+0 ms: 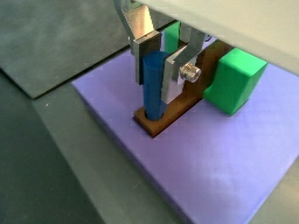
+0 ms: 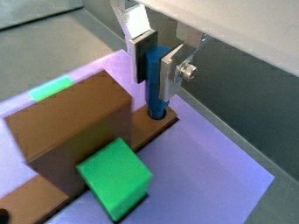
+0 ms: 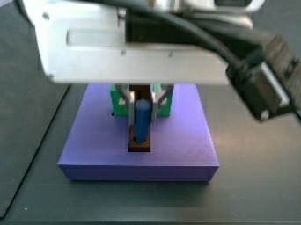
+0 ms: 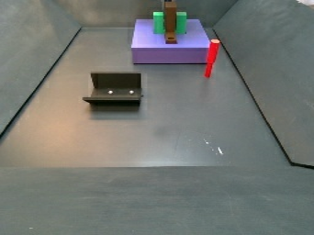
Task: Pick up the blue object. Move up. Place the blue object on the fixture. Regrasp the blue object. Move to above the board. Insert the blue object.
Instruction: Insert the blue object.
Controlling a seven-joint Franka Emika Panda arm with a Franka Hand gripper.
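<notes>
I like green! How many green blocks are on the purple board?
2. One green block stands beside the brown bar; the other shows behind the gripper, which holds the blue peg.

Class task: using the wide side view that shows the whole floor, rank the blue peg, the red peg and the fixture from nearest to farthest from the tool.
The tool hangs over the board at the far end.
1. Blue peg: upright between the tool's fingers, its foot at the brown bar.
2. Red peg: upright on the floor beside the board's corner.
3. Fixture: alone on the floor, well toward the camera.
</notes>
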